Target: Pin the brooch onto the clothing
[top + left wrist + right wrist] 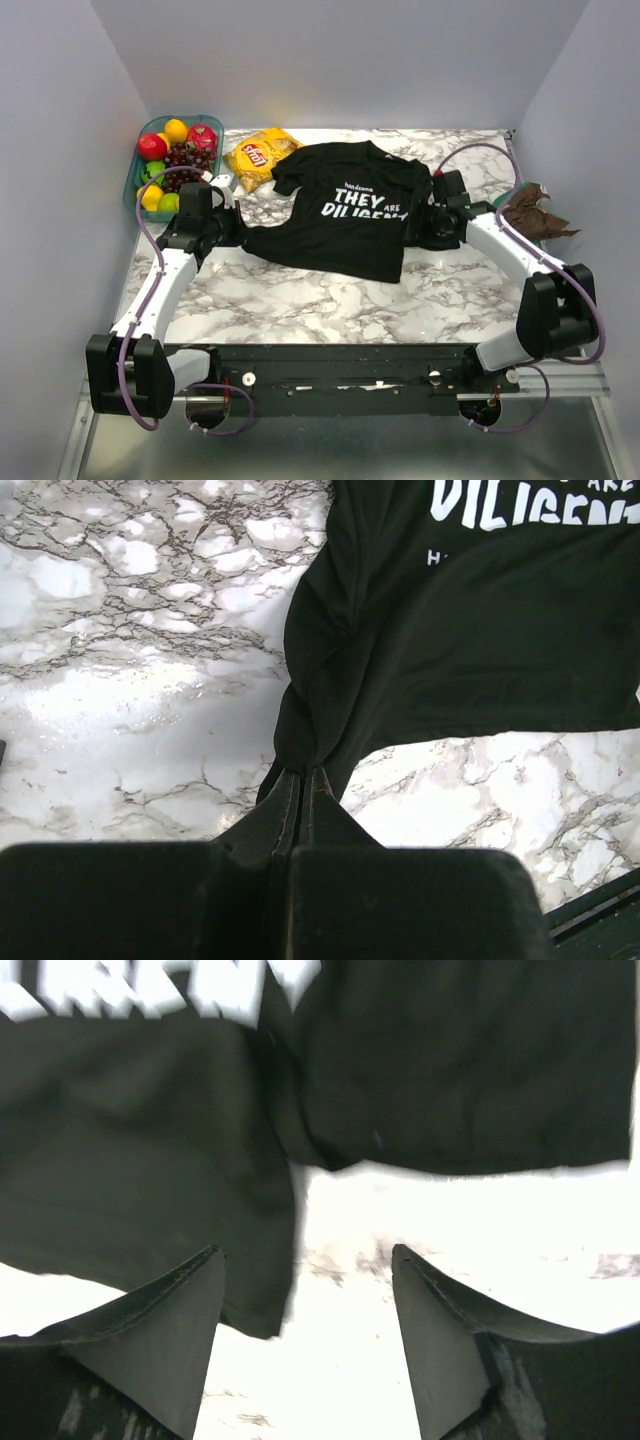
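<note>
The black T-shirt (350,210) with white print "THEY ARE DILIGENT" lies spread on the marble table (300,290). My left gripper (240,232) is shut on a bunched fold at the shirt's left edge; in the left wrist view the cloth (480,650) twists into the closed tips (303,772). My right gripper (412,228) is open and empty at the shirt's right side. In the right wrist view its jaws (306,1250) stand wide apart over bare marble, with the shirt's hem and sleeve (130,1140) just ahead. The brooch is not in view.
A teal basket of fruit (170,160) stands at the back left. A yellow chips bag (262,155) lies beside the shirt's left sleeve. A crumpled brown object (535,212) sits at the right edge. Walls close in on three sides.
</note>
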Controlling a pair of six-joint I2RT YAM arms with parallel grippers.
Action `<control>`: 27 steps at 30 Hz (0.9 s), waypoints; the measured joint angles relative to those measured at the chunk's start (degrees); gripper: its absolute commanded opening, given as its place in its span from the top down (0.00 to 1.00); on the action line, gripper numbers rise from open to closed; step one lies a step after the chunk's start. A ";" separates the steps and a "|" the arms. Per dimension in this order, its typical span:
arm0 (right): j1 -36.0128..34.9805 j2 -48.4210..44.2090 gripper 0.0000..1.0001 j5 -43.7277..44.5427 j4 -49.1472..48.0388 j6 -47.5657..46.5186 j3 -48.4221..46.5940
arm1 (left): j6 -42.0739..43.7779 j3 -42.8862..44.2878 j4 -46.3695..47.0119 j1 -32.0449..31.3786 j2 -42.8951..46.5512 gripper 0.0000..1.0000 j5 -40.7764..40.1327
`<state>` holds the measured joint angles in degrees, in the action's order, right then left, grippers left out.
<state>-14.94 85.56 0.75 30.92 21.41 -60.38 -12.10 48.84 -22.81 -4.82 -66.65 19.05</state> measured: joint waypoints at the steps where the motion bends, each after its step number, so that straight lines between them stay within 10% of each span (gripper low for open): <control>1: -0.04 -0.90 0.29 -0.26 -0.33 0.15 2.25 | 0.00 0.00 -0.02 -0.02 -0.24 1.00 0.04; 21: -11.43 -0.33 0.38 -3.19 -5.77 9.18 14.47 | 0.24 0.00 -0.09 0.00 -1.16 1.00 0.00; 27: -12.52 0.92 0.60 -3.17 -6.45 10.36 14.47 | 0.31 0.00 -0.11 0.00 -1.16 1.00 -0.02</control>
<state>-27.46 86.48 -2.42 24.47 31.77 -45.91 -11.79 48.84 -22.92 -4.82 -67.81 19.03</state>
